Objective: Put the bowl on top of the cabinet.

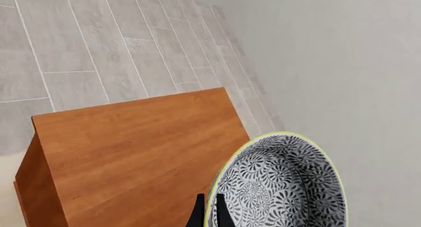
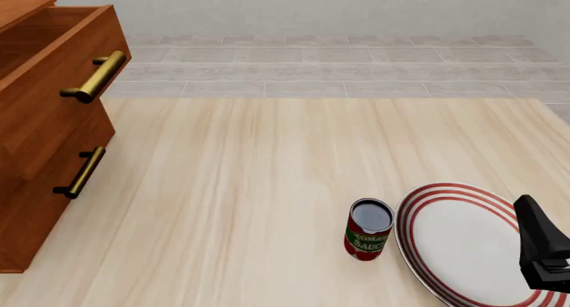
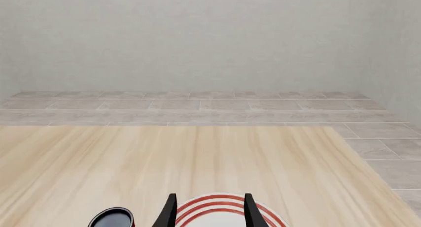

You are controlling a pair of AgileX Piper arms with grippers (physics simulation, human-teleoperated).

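Left tool (image 1: pixel 209 212) pinches the rim of the bowl (image 1: pixel 283 182), held above the cabinet (image 1: pixel 138 153) top; release remains. Right tool (image 3: pixel 209 212), fingers spread, idles over the plate (image 2: pixel 463 247).

Cabinet (image 2: pixel 49 120) at the table's (image 2: pixel 249 187) left edge — can (image 2: pixel 369 229) toward the near edge, right of centre, just left of the plate (image 2: pixel 463 243) at the near right corner. Bowl (image 1: pixel 279 185) held above the cabinet's top — beside its edge.
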